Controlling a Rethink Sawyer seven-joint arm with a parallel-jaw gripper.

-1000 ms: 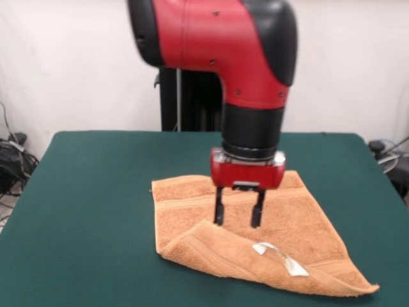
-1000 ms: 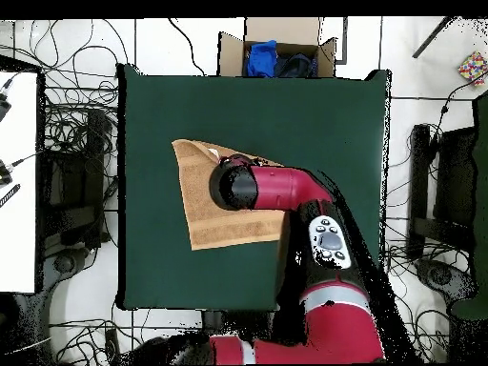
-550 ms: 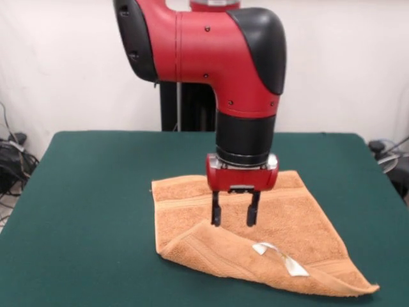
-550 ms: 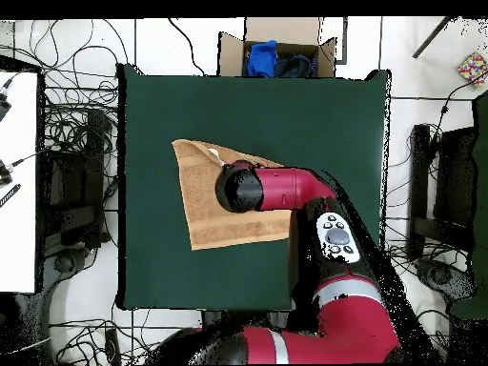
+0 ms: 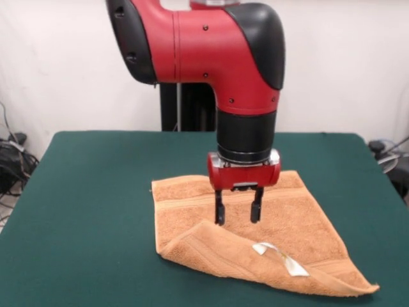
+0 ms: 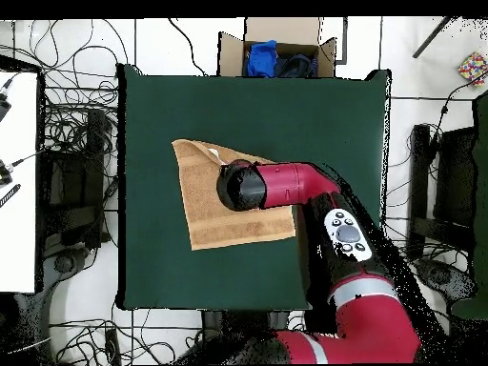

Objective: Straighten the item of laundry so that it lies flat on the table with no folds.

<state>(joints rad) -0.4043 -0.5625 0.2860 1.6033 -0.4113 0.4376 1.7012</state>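
Observation:
The item of laundry (image 5: 300, 224) is an orange-tan towel lying on the green table (image 5: 96, 211). Its near edge is folded back over itself, and a white tag (image 5: 278, 256) shows on the turned-up flap. In the overhead view the towel (image 6: 205, 205) lies left of the table's middle, partly under the arm. My gripper (image 5: 238, 221) hangs open just above the towel, right behind the folded flap, with nothing between its fingers. In the overhead view the arm's wrist hides the gripper.
The red and black arm (image 6: 286, 186) reaches over the towel from the table's right side in the overhead view. A cardboard box (image 6: 276, 52) with dark and blue things stands beyond the table's top edge. Cables (image 6: 76, 133) lie on the floor around the table.
The gripper has shifted slightly sideways above the towel and stays open. The arm's elbow has swung outward in the overhead view. The towel has not moved.

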